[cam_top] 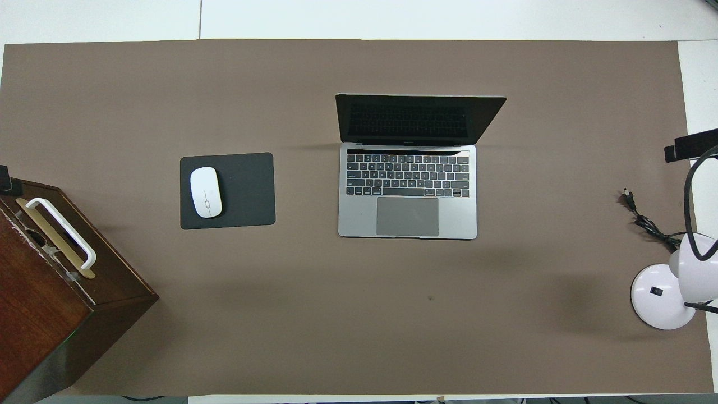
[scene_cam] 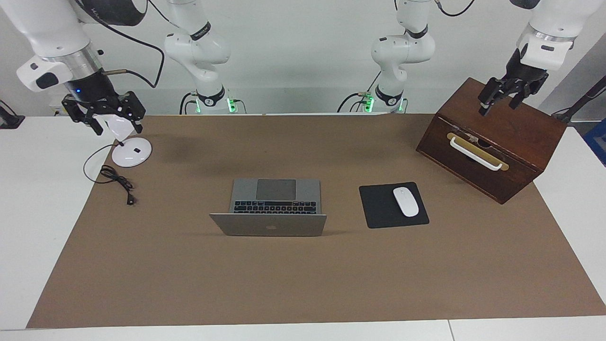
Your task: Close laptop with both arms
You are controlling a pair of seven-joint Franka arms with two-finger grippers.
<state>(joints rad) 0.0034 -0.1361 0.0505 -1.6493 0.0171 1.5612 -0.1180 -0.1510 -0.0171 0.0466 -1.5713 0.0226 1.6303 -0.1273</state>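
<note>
The silver-grey laptop (scene_cam: pixel 274 208) (cam_top: pixel 408 191) stands open in the middle of the brown mat, its keyboard and trackpad toward the robots. Its lid (scene_cam: pixel 268 226) is raised with the dark screen (cam_top: pixel 415 119) showing. Both arms wait high up, well away from the laptop. My right gripper (scene_cam: pixel 118 129) hangs open over the white lamp at the right arm's end of the table; the lamp's head shows between its fingers. My left gripper (scene_cam: pixel 498 108) hangs open over the top of the wooden box at the left arm's end. Neither gripper holds anything.
A black mouse pad (scene_cam: pixel 378 208) (cam_top: pixel 247 191) with a white mouse (scene_cam: pixel 405 201) (cam_top: pixel 205 192) lies beside the laptop toward the left arm's end. The brown wooden box (scene_cam: pixel 492 137) (cam_top: pixel 56 280) has a white handle. The white lamp (scene_cam: pixel 131 152) (cam_top: pixel 662 303) trails a black cable (scene_cam: pixel 116 180).
</note>
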